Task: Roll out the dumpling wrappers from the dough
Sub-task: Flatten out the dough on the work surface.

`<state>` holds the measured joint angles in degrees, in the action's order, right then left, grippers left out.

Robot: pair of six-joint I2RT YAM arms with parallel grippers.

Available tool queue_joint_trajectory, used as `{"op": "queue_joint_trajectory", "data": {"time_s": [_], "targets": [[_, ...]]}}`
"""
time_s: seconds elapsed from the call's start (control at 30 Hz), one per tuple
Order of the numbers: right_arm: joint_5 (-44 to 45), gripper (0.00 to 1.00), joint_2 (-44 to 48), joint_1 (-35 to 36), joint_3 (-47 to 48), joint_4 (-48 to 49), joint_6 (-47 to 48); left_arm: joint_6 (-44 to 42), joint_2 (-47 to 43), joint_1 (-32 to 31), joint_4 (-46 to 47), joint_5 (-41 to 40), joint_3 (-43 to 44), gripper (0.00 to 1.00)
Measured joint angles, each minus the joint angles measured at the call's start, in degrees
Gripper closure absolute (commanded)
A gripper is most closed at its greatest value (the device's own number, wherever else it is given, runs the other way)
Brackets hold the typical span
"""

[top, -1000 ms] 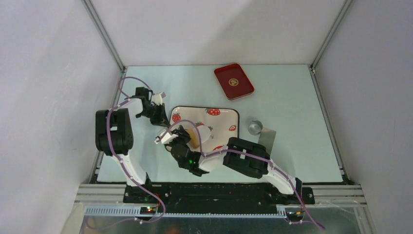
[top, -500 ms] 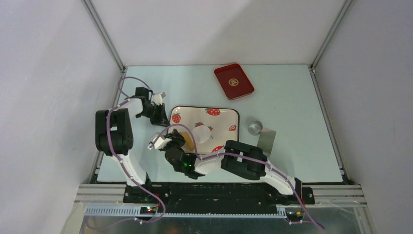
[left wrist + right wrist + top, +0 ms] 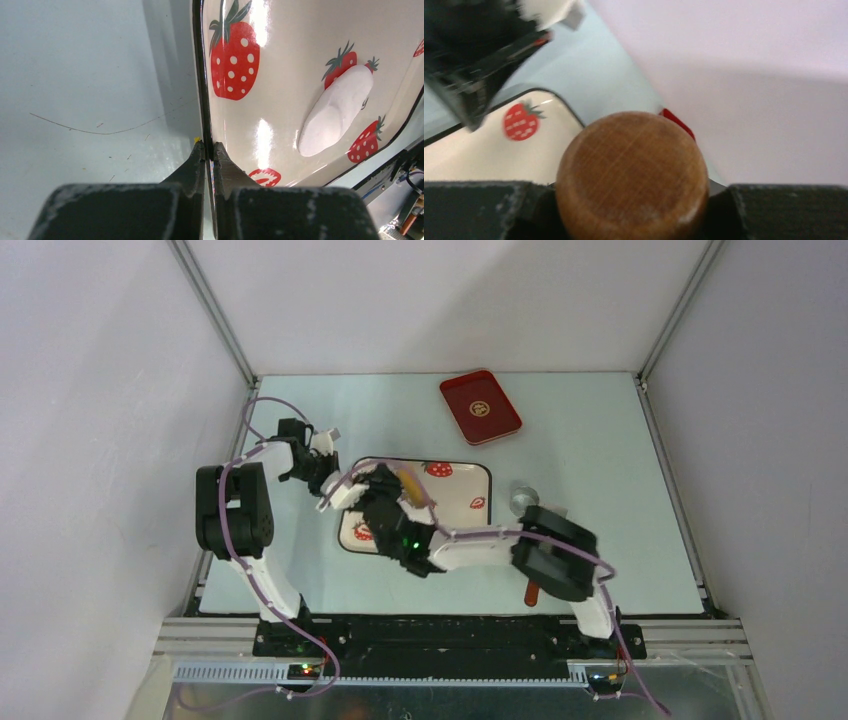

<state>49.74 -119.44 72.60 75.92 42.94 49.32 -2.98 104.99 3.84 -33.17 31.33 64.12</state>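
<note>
1. Swinging away from the near edge of the white, black-rimmed, strawberry-printed tray (image 3: 465,485), the right arm has crossed over the tray toward its far left corner within the last second. Its elbow now sits further right.
2. The right end effector (image 3: 385,492) is clamped around a brown wooden rolling pin (image 3: 631,175). The pin's round end fills the right wrist view between the two black fingers (image 3: 479,210).
3. The left end effector (image 3: 210,150) has stayed put, closed and pinching the tray's left rim (image 3: 197,75) between its tips.
4. A soft white dough piece (image 3: 336,111), pressed into a roundish disc, lies on the tray floor and partly covers one printed strawberry. In the top view the right arm hides it.
5. A small red rectangular tray (image 3: 481,406) rests at the far side of the pale blue-green surface (image 3: 600,440), well apart from the rest.
6. A small silvery round cup (image 3: 522,498) stands just right of the strawberry tray.
</note>
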Motion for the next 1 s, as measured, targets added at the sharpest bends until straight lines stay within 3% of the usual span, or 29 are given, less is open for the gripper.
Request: {"op": "queue_joint_trajectory", "data": {"time_s": [0.2, 0.47, 0.7, 1.0], "targets": [[-6.1, 1.0, 16.7, -5.4, -0.3, -22.4, -10.8, 0.0, 0.0, 0.0, 0.1, 0.4, 0.0, 1.0], [-33.1, 1.0, 30.2, -17.8, 0.6, -53.4, -34.9, -0.1, -1.9, 0.0, 0.1, 3.2, 0.0, 1.0], [-46.2, 1.0, 30.3, -26.7, -1.4, -55.0, -50.8, -1.2, -2.4, 0.0, 0.2, 7.8, 0.0, 1.0], [-43.6, 1.0, 17.4, -21.9, -0.2, -49.0, -56.6, -3.9, -1.0, 0.0, -2.2, 4.0, 1.1, 1.0]]}}
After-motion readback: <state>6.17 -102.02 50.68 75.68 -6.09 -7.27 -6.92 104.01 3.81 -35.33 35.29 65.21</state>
